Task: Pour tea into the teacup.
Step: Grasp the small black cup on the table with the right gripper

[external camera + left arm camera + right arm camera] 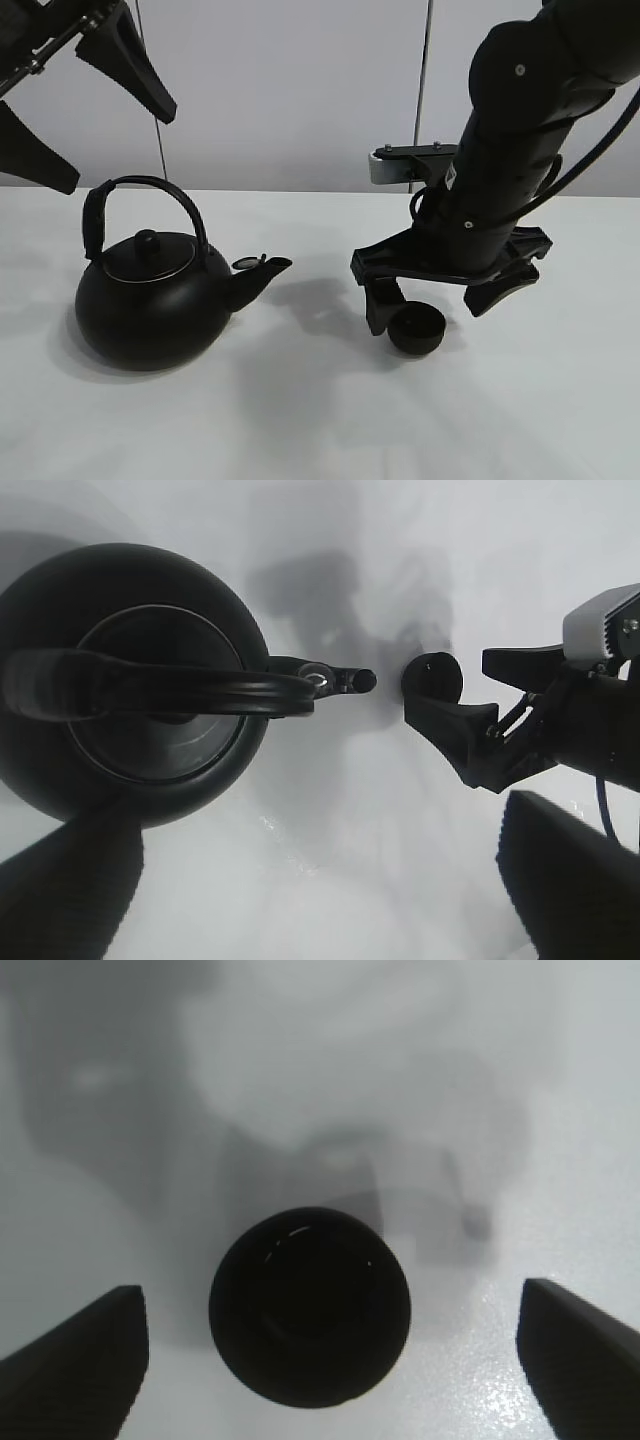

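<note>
two grippers open: right gripper [437, 300] straddles teacup [310, 1305], untouched; left gripper [320, 890] hovers above kettle [150, 300].

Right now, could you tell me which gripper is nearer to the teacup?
Right. The right gripper hangs low, open jaws straddling the teacup; the left gripper is high above the kettle.

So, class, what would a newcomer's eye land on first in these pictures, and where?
The big black kettle sits on the left of the white table, spout pointing right. Right of it stands the tiny black teacup, with the right gripper open on either side of it. The left gripper hangs open above the kettle's handle.
</note>
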Robot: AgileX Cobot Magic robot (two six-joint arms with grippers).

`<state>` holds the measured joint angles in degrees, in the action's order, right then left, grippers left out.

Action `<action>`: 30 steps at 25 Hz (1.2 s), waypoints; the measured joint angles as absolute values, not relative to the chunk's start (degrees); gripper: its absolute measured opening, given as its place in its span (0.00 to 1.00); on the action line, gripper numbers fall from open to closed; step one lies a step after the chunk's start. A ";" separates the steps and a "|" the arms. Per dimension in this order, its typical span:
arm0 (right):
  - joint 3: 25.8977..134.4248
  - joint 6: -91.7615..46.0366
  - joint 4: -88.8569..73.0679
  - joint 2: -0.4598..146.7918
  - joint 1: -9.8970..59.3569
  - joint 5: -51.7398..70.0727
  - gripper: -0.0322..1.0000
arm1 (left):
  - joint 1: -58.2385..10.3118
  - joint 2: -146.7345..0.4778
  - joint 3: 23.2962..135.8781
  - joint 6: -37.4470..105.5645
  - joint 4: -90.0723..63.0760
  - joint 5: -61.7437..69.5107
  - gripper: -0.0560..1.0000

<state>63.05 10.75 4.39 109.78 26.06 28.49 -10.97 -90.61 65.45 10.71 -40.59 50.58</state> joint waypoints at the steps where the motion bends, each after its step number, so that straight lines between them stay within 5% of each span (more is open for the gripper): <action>1: 63.05 10.80 4.26 109.99 26.06 28.29 0.70 | -10.97 -90.61 65.45 10.71 -40.59 50.58 0.71; 10: 63.06 10.92 3.58 111.83 26.06 27.45 0.70 | -10.97 -90.61 65.45 10.71 -40.59 50.58 0.71; 19: 63.06 12.35 3.40 111.90 26.06 27.08 0.43 | -10.97 -90.61 65.45 10.75 -40.59 50.58 0.71; 30: 65.01 13.44 3.34 111.92 26.42 29.34 0.42 | -10.97 -90.61 65.45 10.75 -40.59 50.58 0.71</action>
